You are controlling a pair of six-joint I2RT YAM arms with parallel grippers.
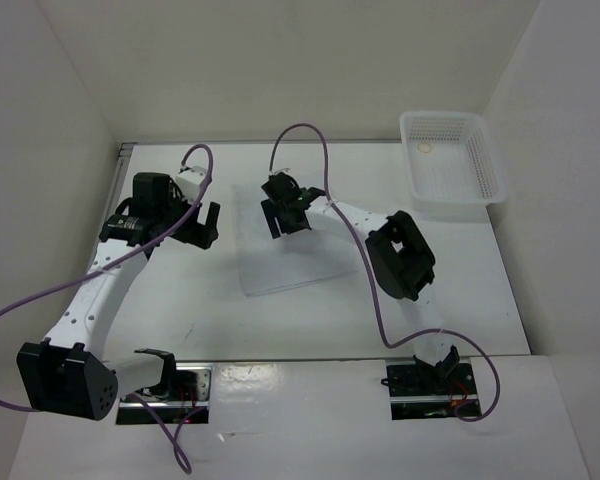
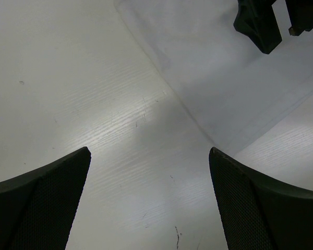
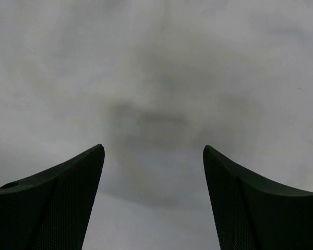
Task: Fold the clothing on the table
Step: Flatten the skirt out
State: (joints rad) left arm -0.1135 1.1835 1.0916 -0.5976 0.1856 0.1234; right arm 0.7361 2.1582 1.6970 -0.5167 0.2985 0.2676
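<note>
Thin, limp clothing (image 1: 280,265) flat at mid table (image 1: 460,300): likely light, floppy, best pinched at a corner. Left gripper (image 1: 202,225) beside, right gripper (image 1: 288,222) above, both spread, empty.

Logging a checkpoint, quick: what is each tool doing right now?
Left tool: open, empty, above the bare table.
Right tool: open, empty, above the clothing.
</note>
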